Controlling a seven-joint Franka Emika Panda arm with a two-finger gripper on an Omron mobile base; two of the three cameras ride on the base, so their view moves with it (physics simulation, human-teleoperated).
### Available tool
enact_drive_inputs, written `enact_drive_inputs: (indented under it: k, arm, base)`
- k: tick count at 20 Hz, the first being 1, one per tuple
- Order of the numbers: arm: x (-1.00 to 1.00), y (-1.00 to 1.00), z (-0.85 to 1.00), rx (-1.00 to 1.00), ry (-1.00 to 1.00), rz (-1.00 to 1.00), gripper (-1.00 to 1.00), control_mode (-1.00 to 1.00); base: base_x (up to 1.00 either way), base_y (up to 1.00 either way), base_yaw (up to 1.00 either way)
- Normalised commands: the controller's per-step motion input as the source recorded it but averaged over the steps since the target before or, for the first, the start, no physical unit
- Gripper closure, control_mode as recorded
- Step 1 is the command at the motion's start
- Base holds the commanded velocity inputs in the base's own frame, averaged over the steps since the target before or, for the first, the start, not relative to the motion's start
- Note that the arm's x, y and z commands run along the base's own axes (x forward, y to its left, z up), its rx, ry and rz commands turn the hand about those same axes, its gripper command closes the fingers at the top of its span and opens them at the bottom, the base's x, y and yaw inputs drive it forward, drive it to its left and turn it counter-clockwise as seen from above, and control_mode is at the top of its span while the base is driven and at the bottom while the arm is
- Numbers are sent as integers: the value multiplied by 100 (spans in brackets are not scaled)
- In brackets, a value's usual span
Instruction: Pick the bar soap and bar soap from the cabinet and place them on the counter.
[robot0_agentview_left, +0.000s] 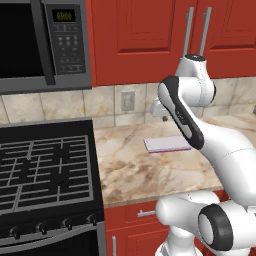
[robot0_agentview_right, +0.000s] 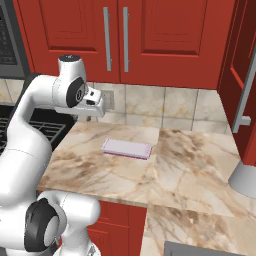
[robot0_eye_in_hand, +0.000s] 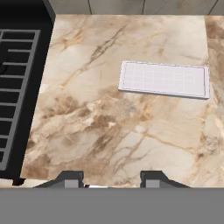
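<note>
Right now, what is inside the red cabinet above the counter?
Cannot be seen: the cabinet doors are closed, hiding any contents. Below it, the counter carries a pale lavender pad, and no soap is visible on it.

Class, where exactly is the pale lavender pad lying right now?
The lavender pad lies flat on the marbled counter, right of the black stove and below the shut red cabinet doors.

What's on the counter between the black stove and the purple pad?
Nothing: between the stove and the pad there is just bare counter, seen clearly in the hand view.
</note>
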Motion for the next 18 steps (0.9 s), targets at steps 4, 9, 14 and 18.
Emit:
enact_drive_inputs:
  k: [4, 9, 14, 18]
  arm:
    - [-2, 0, 0, 0, -1, 0, -100, -100]
    - [-25, -17, 0, 0, -13, -1, -100, -100]
    - [-15, -28, 0, 4, -7, -1, -100, -100]
    - [-10, -25, 1, 4, -8, -1, -100, -100]
  base:
    - [0, 0, 0]
    - [0, 0, 0]
    - [0, 0, 0]
    - [0, 0, 0]
